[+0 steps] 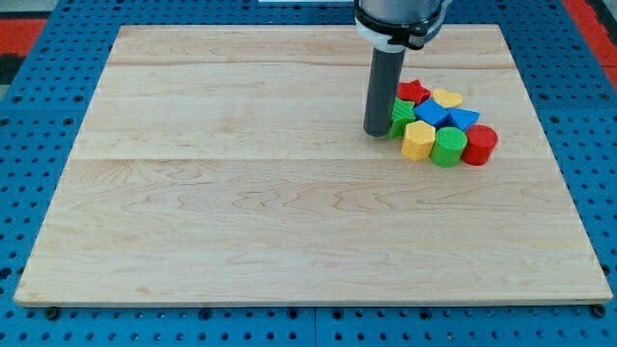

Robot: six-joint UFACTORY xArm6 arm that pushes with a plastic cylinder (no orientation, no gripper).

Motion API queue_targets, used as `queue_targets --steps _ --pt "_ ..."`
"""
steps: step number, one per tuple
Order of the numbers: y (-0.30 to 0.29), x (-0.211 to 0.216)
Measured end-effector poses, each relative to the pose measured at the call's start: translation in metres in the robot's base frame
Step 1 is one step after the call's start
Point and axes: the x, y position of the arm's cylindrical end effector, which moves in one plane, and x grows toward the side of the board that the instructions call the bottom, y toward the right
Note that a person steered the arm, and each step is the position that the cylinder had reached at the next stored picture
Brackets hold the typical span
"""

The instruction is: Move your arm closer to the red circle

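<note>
Wooden board (241, 193) fills most of the view, pale planks, lying on a blue pegboard surface (39, 116).

Arm's dark rod comes down from the view's top; my tip (376, 133) rests on the board at the left edge of a tight cluster of blocks in the upper right part of the board. No jaws on this rig, only the rod, so nothing to open or close.

Cluster, roughly by size:
- red circle (480, 145), a cylinder, at the cluster's right end, well apart from my tip with other blocks between
- green cylinder (448, 146), touching the red circle's left side
- yellow block (417, 140), hexagon-like, left of that
- blue block (430, 113), middle
- blue triangle (464, 119)
- red star (414, 92), top
- yellow heart (446, 97)
- green block (401, 116), shape unclear, just beside the rod, partly hidden by it
</note>
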Motion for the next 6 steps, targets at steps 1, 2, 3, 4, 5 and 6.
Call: queue_targets --steps 1,2,3,4,5,6 --pt "-0.057 0.026" --pt "-0.025 0.072" --pt "0.058 0.085" --pt "0.128 0.084" --pt "0.131 0.08" --pt "0.171 0.078"
